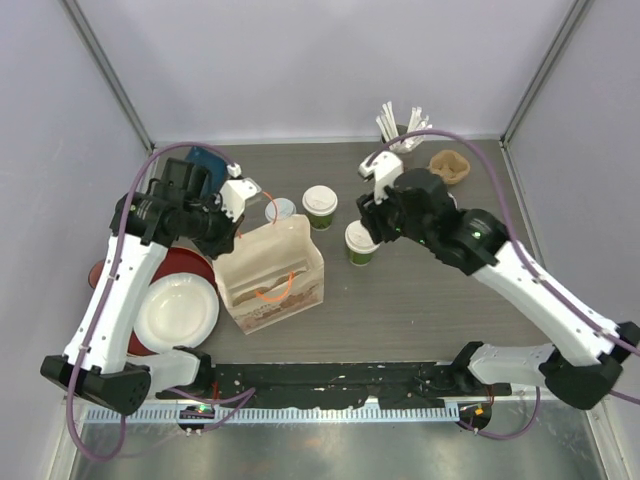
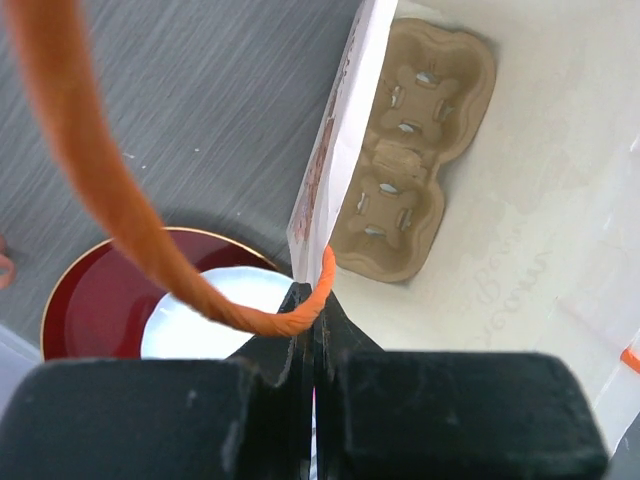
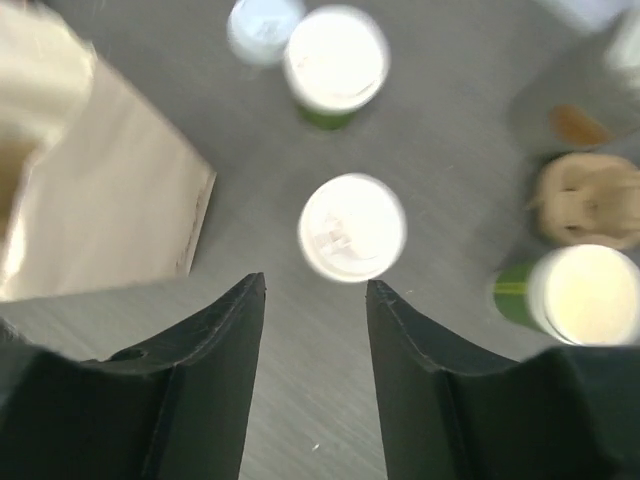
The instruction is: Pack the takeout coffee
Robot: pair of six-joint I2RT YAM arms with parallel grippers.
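Dark grey wood-grain table (image 1: 430,300). My left claw (image 2: 312,325) clamped on orange cord handle (image 2: 110,190) of white paper bag (image 1: 272,268). My right claw (image 3: 315,300) apart over white-lidded green cup (image 3: 352,228) beside bag: centre, descend, grip gently below lid.

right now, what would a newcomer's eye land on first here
The paper bag left of centre, its orange handle pinched by the left gripper, with a cardboard carrier lying inside. Next, the right gripper, jaws open, aimed at a white-lidded cup mid-table. A white bowl on a red plate sits at the left edge.
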